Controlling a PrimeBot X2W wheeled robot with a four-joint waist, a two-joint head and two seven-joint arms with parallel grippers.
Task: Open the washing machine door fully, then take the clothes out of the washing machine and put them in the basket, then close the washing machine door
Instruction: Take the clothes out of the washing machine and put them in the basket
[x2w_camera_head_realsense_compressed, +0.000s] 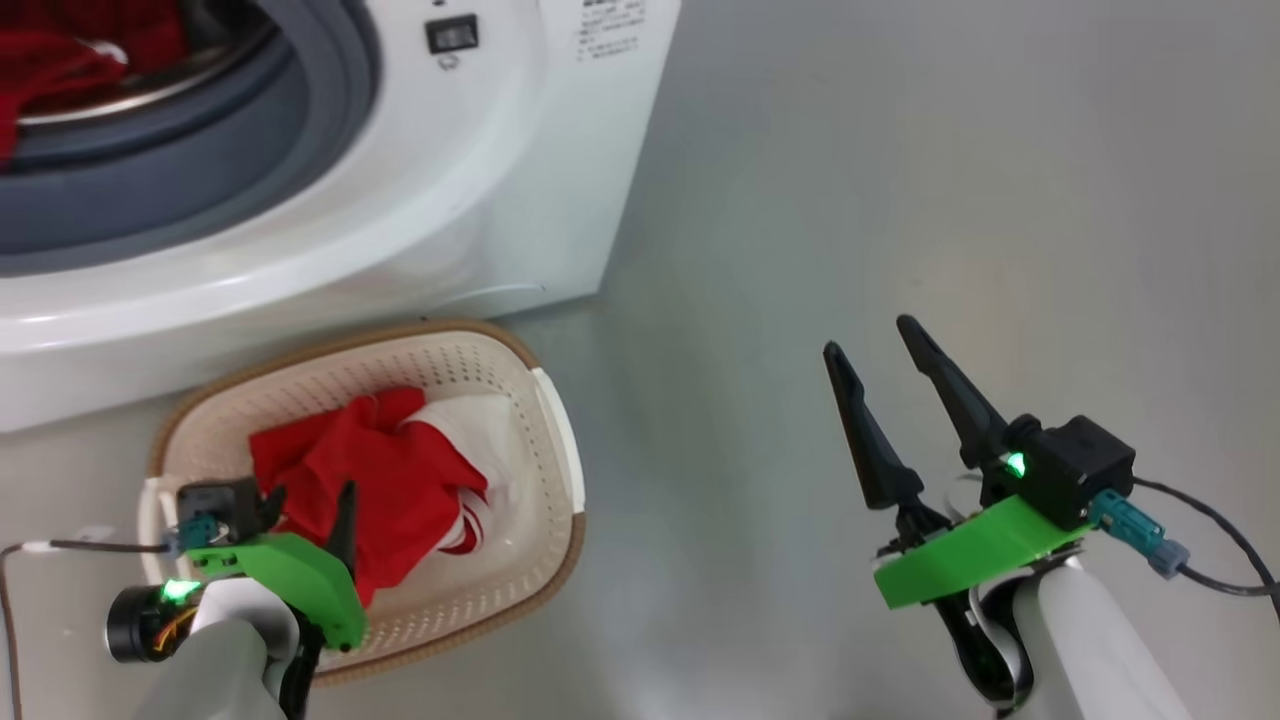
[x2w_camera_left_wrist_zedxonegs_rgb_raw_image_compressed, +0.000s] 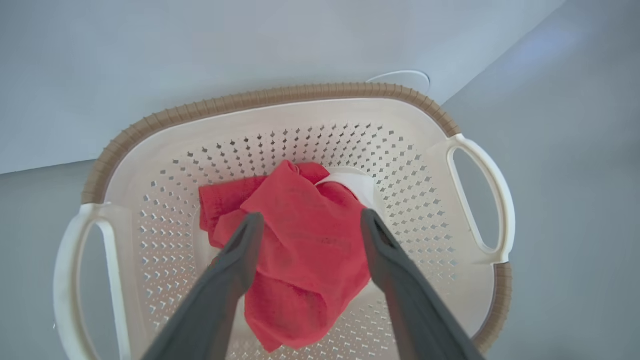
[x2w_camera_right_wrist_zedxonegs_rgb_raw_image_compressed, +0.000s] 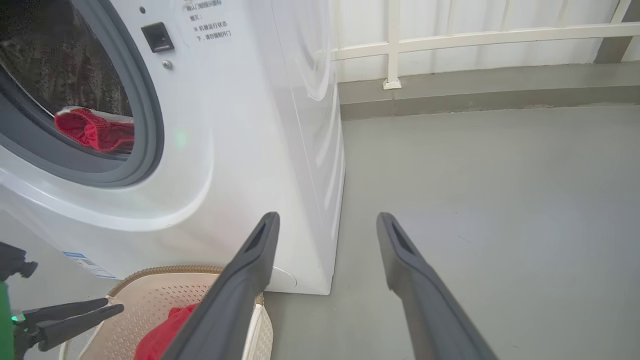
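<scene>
My left gripper (x2w_camera_left_wrist_zedxonegs_rgb_raw_image_compressed: 311, 216) hangs fingers-down over the basket (x2w_camera_left_wrist_zedxonegs_rgb_raw_image_compressed: 280, 94), spread wide and empty so the red clothes (x2w_camera_left_wrist_zedxonegs_rgb_raw_image_compressed: 305, 260) lie loose inside it, while more red fabric (x2w_camera_right_wrist_zedxonegs_rgb_raw_image_compressed: 92, 131) waits in the washing machine (x2w_camera_right_wrist_zedxonegs_rgb_raw_image_compressed: 240, 125) and my right gripper (x2w_camera_head_realsense_compressed: 868, 336) idles, wide and empty, over the floor (x2w_camera_head_realsense_compressed: 900, 150).

The basket (x2w_camera_head_realsense_compressed: 450, 365) sat on the floor (x2w_camera_head_realsense_compressed: 900, 200) before the washer (x2w_camera_head_realsense_compressed: 450, 200); clothes (x2w_camera_head_realsense_compressed: 380, 480) lay in both.

right pincer (x2w_camera_head_realsense_compressed: 868, 335) has black fingers (x2w_camera_head_realsense_compressed: 865, 430), green bracket (x2w_camera_head_realsense_compressed: 960, 560).
</scene>
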